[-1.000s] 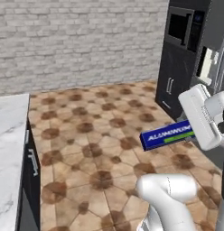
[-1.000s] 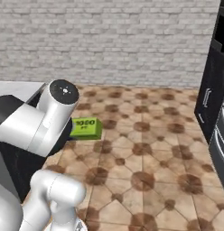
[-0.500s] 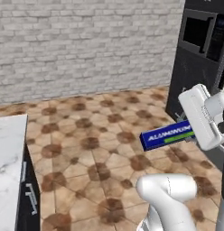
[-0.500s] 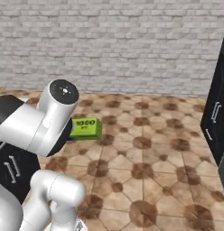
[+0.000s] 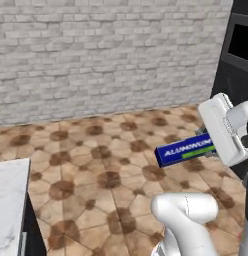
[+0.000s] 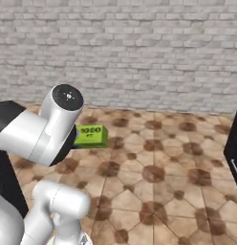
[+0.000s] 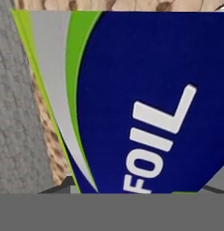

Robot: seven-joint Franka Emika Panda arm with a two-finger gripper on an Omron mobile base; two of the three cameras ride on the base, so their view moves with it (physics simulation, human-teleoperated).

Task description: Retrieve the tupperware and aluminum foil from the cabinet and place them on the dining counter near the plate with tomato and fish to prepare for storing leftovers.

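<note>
Presently the gripper (image 5: 208, 150) is clamping the aluminum foil (image 5: 185, 149) aloft over the floor, out of the cabinet, with placement on the dining counter outstanding.

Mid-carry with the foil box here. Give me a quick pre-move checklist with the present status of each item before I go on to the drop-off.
1. Aluminum foil in the gripper: ok, the box juts out from the hand above the floor.
2. Box attitude: ok, roughly level, its green end showing past the arm in the right base view.
3. Finger contact on the box: cannot tell, the box hides the tips in the hand view.
4. Dining counter and plate located: cannot tell; a marble edge shows at lower left, identity unclear.
5. Floor ahead free of obstacles: ok.
</note>
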